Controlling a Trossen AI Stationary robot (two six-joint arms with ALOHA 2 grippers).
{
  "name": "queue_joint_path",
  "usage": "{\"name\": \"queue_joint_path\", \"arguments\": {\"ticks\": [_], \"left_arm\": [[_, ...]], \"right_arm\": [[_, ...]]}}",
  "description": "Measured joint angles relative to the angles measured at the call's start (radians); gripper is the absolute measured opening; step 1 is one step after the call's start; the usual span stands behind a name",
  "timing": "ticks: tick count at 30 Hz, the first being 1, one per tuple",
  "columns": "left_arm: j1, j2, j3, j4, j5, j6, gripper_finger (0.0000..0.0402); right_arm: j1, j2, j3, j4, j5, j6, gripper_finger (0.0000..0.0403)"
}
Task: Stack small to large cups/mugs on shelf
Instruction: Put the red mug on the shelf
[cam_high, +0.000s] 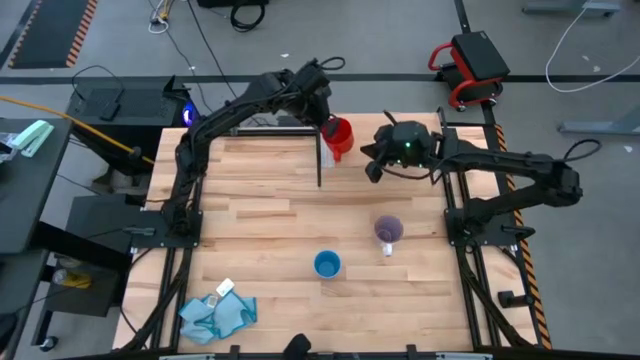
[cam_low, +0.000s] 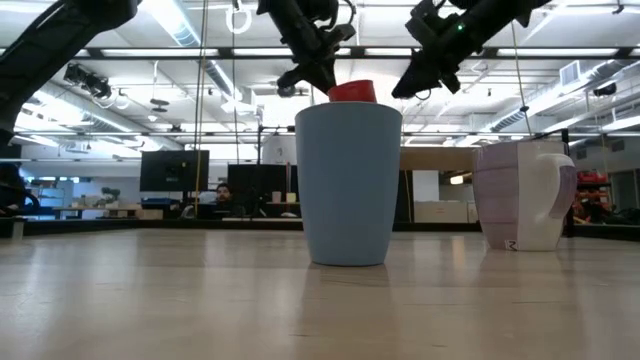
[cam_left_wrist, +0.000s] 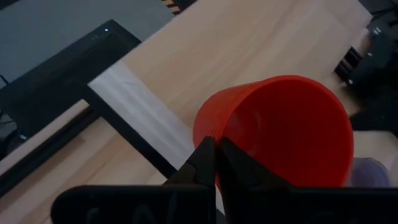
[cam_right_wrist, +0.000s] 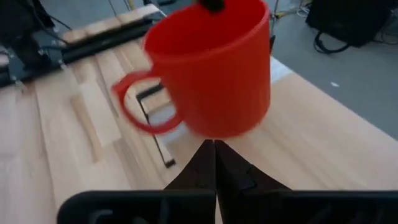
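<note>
The left gripper (cam_high: 327, 122) has its jaws pinched on the rim of the red plastic handled mug (cam_high: 339, 138), one finger (cam_left_wrist: 200, 163) outside the wall and the other inside the bowl, and holds the mug in the air; in the low view the mug's rim (cam_low: 352, 91) shows high above the bench. The mug hangs at the far middle of the wooden butcher-block bench (cam_high: 260, 210), just beside the light-wood shelf with thin black posts (cam_high: 322, 160), whose board and dark frame appear below the mug in the left wrist view (cam_left_wrist: 134, 106). The mug is glossy red, tapering toward its base, with a loop handle (cam_right_wrist: 134, 106) to one side; its inside looks empty. The right gripper (cam_high: 385, 152) hovers close beside the red mug on the side away from the shelf, its jaws closed together and empty (cam_right_wrist: 214, 163). There are three mugs in all. The blue mug (cam_high: 327, 264) stands upright on the bench well nearer the front than the shelf, and the lilac mug (cam_high: 388, 231) stands near it, handle outward (cam_low: 560, 195). A crumpled light-blue cloth (cam_high: 217, 313) lies far from the shelf at the bench's front left corner.
</note>
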Motion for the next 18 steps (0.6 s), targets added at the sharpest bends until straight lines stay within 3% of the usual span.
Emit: {"name": "queue_joint_path", "arguments": {"ticks": [9,18], "left_arm": [[0.000,0.010,-0.001,0.005,0.016,0.001,0.0008],[0.011,0.035,-0.001,0.001,0.028,0.002,0.0008]], "right_arm": [[-0.042,0.115,0.000,0.029,-0.026,-0.028,0.0000],[-0.066,0.138,-0.001,0.064,-0.026,-0.029,0.0000]]}}
